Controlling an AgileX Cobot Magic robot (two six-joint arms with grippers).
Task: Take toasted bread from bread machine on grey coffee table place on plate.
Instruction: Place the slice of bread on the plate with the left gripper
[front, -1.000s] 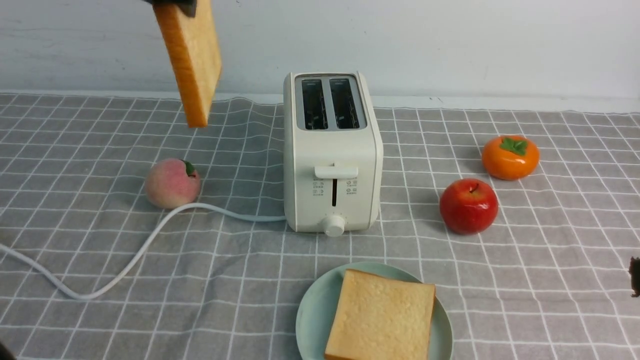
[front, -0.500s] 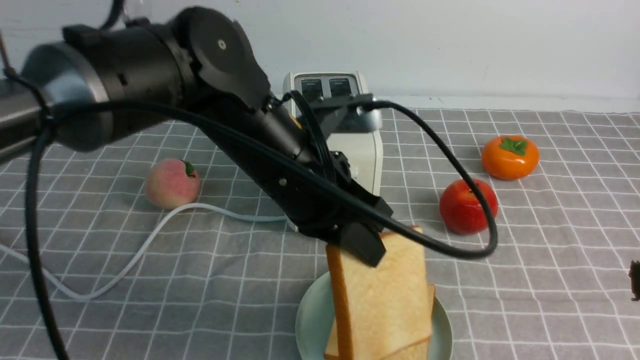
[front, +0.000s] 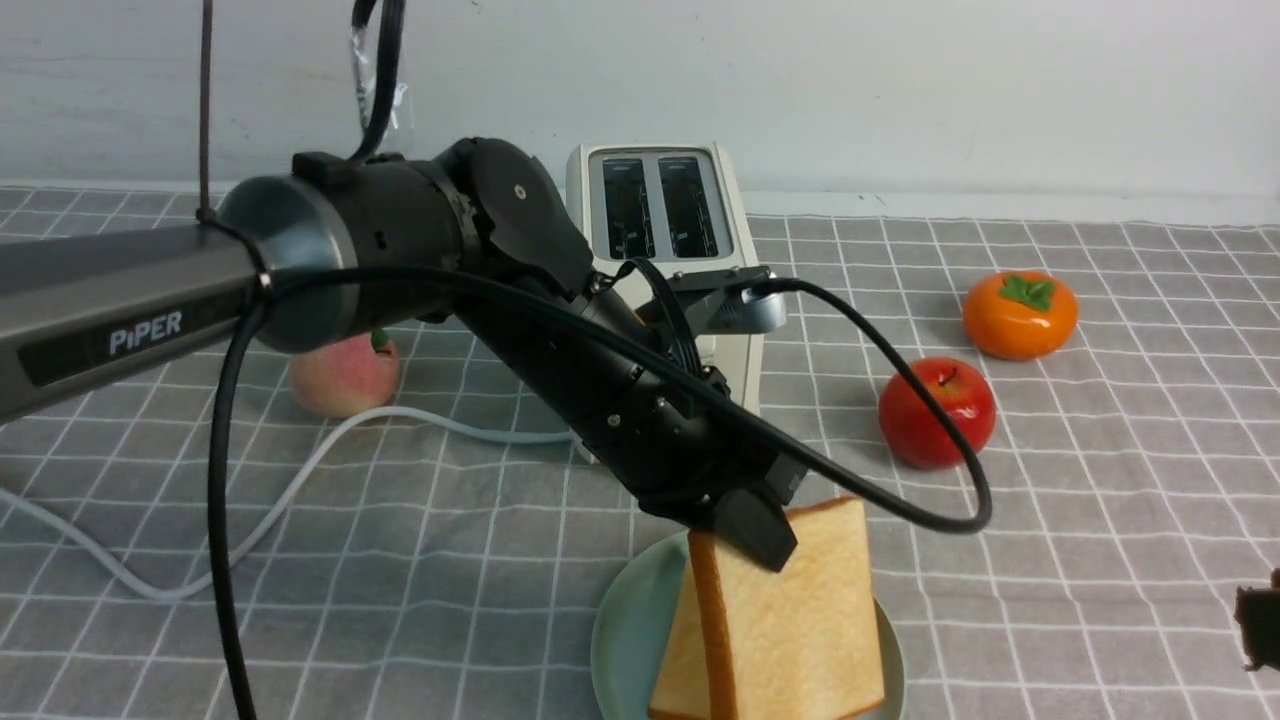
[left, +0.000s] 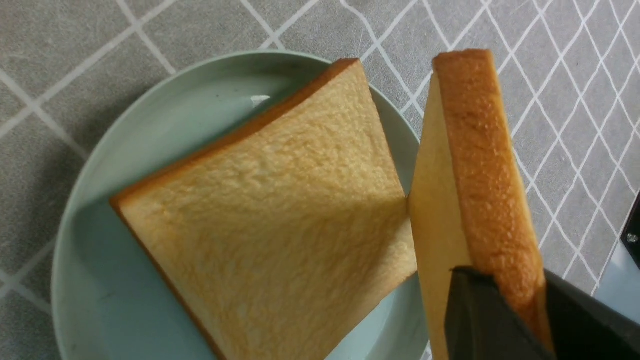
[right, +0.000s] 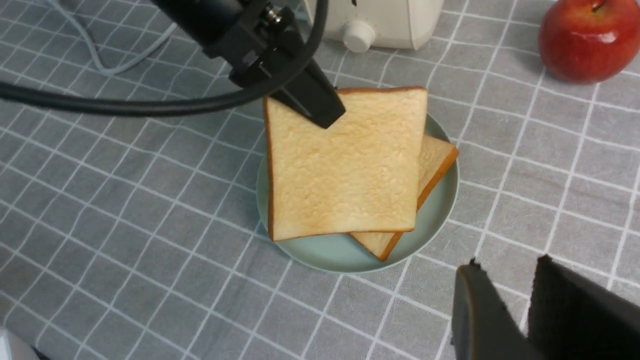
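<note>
Your left gripper (front: 765, 540) clamps one toast slice (front: 800, 620) by its top edge, holding it upright over the flat slice (left: 270, 210) on the green plate (front: 625, 620).

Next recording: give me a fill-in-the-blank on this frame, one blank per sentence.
The left claw holds a toast slice upright above the mint-green ____.
A second slice lies ____ on it.
Both toaster slots are ____.
The red fruit is an ____.
Missing words: plate; flat; empty; apple.
</note>
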